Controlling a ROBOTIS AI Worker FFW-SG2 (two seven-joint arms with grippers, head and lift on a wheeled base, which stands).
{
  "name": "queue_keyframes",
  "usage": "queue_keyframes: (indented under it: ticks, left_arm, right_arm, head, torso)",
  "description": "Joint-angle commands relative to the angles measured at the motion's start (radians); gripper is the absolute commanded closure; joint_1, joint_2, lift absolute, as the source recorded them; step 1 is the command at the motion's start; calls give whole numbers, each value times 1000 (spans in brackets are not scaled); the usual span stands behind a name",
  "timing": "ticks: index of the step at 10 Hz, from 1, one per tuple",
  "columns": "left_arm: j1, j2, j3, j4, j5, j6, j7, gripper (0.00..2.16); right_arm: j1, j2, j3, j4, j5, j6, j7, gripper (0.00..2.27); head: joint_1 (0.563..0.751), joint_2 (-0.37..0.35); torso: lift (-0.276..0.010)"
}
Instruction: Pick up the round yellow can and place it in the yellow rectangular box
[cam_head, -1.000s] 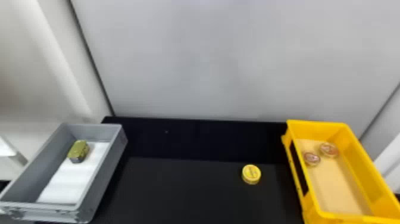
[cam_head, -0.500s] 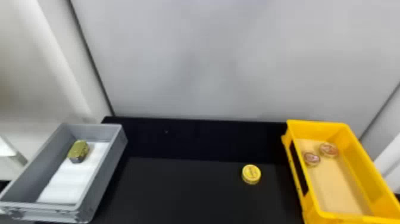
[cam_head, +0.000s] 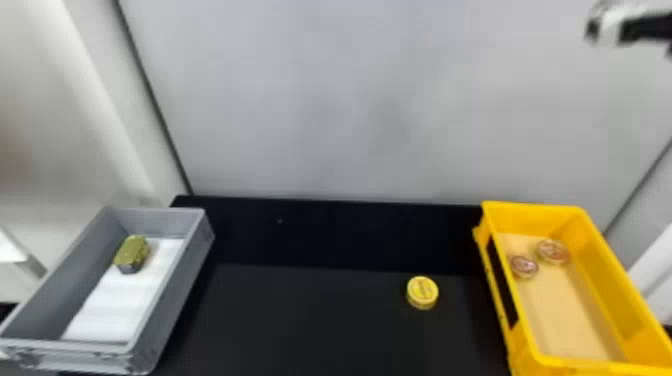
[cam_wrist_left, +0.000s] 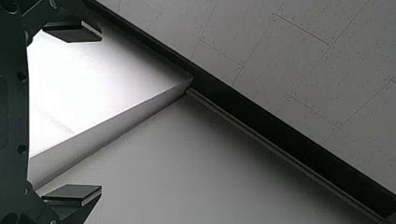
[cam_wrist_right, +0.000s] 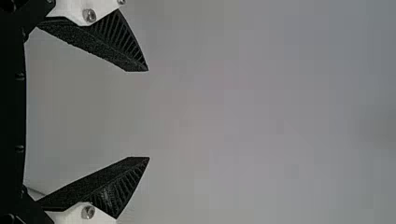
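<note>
The yellow can (cam_head: 422, 292) looks hard, light; pinch its three and nine o'clock sides. Left gripper (cam_wrist_left: 102, 113), right gripper (cam_wrist_right: 149, 114): fingers wide apart, empty.

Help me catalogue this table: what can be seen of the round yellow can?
The round yellow can is short and squat, perhaps metal, with darker markings on its yellow top. It looks closed and sits flat, marked face up, on the black tabletop, the only thing touching it. It is between the grey rectangular plastic box and the yellow rectangular plastic box, nearer the latter.
</note>
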Motion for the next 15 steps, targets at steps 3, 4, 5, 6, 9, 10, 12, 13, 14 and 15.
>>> queue_keyframes:
  ticks: [3,4,5,6,9,10,12,13,14,15]
  left_arm:
    - [-23,-6,-33,6,0,1,0,128]
    - [-46,-17,-53,14,0,-5,0,128]
    - [-50,-26,-62,21,0,-16,0,128]
    - [-49,-26,-62,21,0,-16,0,128]
    - [-46,-32,-67,32,0,-29,2,128]
    - [-44,-31,-67,32,0,-31,2,128]
    - [-41,-31,-67,34,0,-34,2,128]
    - [-40,-32,-68,35,0,-36,2,128]
    - [-41,-35,-68,40,0,-43,2,128]
    - [-41,-40,-70,44,0,-49,3,128]
  right_arm:
    - [9,-10,157,314,394,84,748,107]
    - [41,13,180,346,690,34,1008,119]
    - [75,63,177,377,900,-11,1138,121]
    - [100,86,171,429,890,-34,1157,121]
    - [149,175,72,564,788,-147,1081,121]
    - [158,192,56,601,705,-192,991,125]
    - [158,221,22,708,546,-278,845,144]
    - [150,224,22,776,402,-287,762,145]
    - [143,220,22,852,231,-302,681,145]
    - [138,211,21,915,67,-327,587,145]
  head:
    - [663,54]
    - [663,54]
    - [663,54]
    - [663,54]
    - [663,54]
    - [663,54]
    - [663,54]
    - [663,54]
    - [663,54]
    - [663,54]
  torso:
    - [-10]
    - [-10]
    - [-10]
    - [-10]
    - [-10]
    - [-10]
    - [-10]
    - [-10]
    - [-10]
    - [-10]
